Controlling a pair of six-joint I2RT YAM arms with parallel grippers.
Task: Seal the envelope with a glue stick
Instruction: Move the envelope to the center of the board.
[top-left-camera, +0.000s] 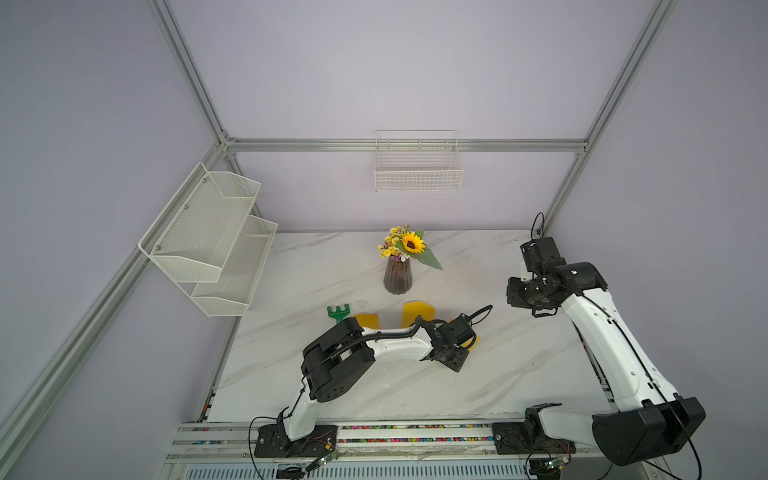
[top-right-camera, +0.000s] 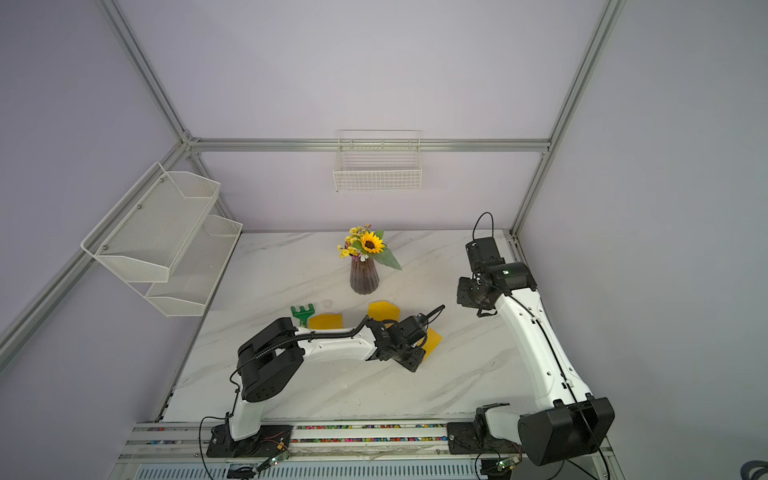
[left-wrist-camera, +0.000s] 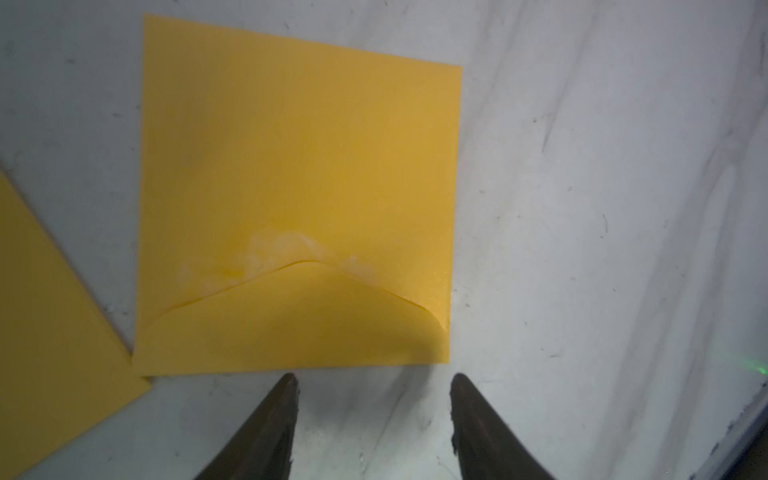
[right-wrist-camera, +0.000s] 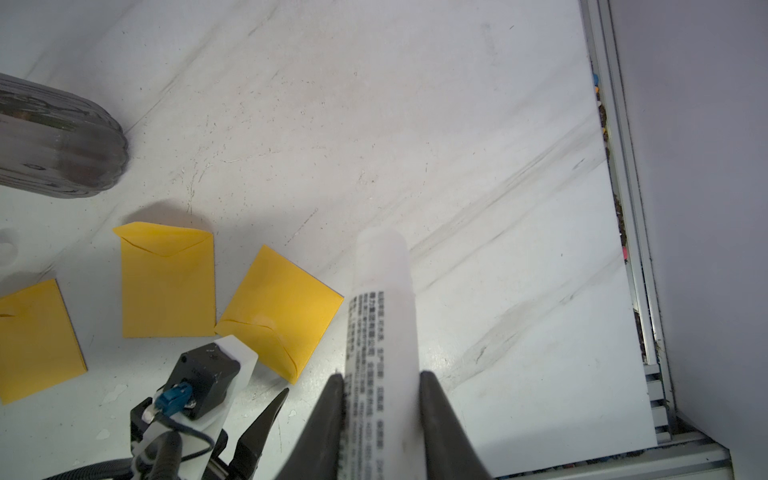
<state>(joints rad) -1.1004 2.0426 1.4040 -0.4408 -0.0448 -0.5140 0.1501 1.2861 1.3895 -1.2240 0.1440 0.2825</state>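
The glue stick (right-wrist-camera: 382, 299) is clamped in the right gripper (right-wrist-camera: 380, 380) well aside, seemingly so that the flat envelope (left-wrist-camera: 299, 166), flap (left-wrist-camera: 299, 320) folded over a whitish smear (left-wrist-camera: 274, 249), can be pressed by the empty, part-open left gripper (left-wrist-camera: 374, 380) beside it.

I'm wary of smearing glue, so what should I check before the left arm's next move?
1. Glue on the envelope: whitish smear by the flap edge, ok.
2. Flap folded down: ok; stuck fast: cannot tell.
3. Left gripper: jaws open, empty, just short of the envelope: ok.
4. Right gripper shut on the glue stick, away from the envelope: ok.
5. Glue stick capped: cannot tell.
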